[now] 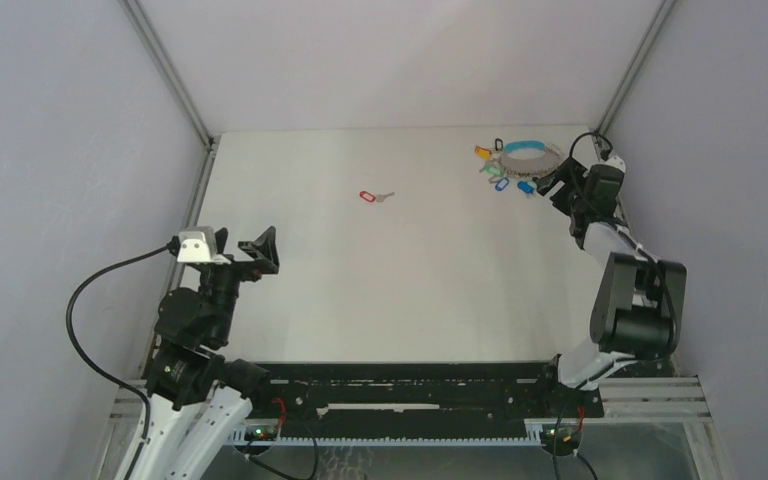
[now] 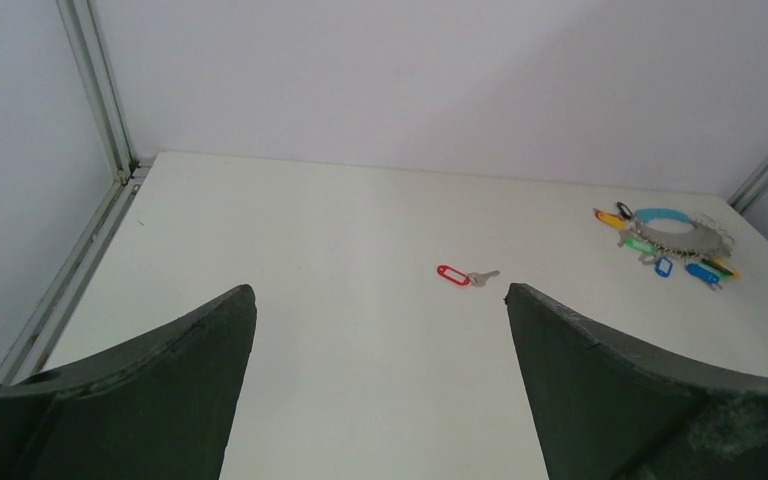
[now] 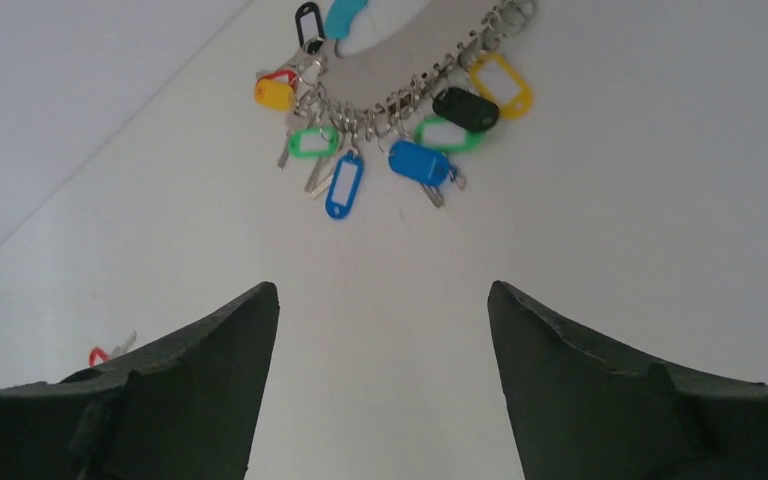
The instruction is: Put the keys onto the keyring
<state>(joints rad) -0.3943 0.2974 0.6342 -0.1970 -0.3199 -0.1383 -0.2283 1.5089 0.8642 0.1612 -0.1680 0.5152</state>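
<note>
Small silver key, red oval tag (image 1: 374, 196): lying alone, well apart from keyring.
Large blue-and-grey mesh keyring (image 1: 528, 157): far-right corner.
Left gripper (image 2: 378, 298): spread, empty.
Right gripper (image 3: 383, 292): spread, empty, near keyring.

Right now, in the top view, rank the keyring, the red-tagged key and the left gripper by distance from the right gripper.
1. keyring, just ahead of the right gripper, far right corner.
2. red-tagged key, mid-table, farther left.
3. left gripper, near left side.

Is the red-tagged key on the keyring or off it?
Off. The red-tagged key lies alone on the white table, well apart from the keyring in the far right corner.
</note>
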